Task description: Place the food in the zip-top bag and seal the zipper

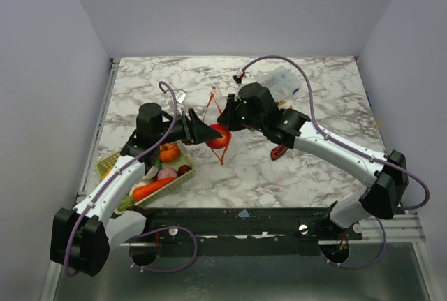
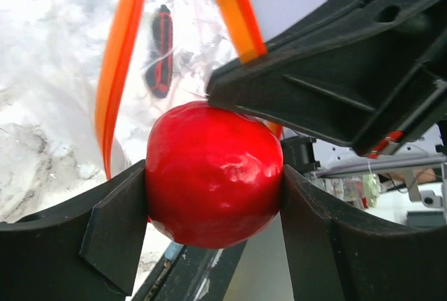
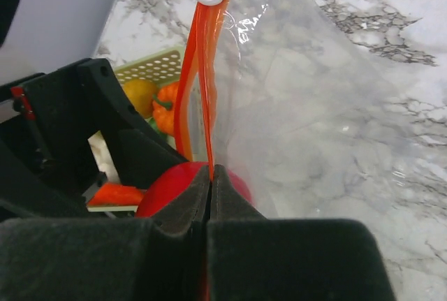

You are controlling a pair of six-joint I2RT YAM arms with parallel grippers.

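Our left gripper point(image 1: 209, 135) has its fingers clamped on a round red fruit point(image 2: 213, 174), one finger on each side. It holds the fruit in the air near the middle of the table point(image 1: 265, 175). The right gripper point(image 3: 211, 182) has its fingers pressed together on the zipper point(image 3: 202, 56) and holds the zip-top bag point(image 3: 293, 105) up by this strip. The fruit is at the mouth of the bag, just beside the right fingers; we cannot tell if it is already between the two lips.

The first danger, in our judgement, is the narrow mouth. The two orange lips stand only a little apart, so the fruit can catch on one lip and push the whole bag away.

The second is the thin pinch: a hard push could pull the strip out of the right fingers, and the bag would collapse.

The third is the two grippers themselves, which are very close and could knock together.

If the fruit is released outside the bag, it can roll toward the utility knife point(image 1: 279, 151) at 4 o'clock.

The remaining food waits in the basket point(image 1: 105, 163) at 8 o'clock.
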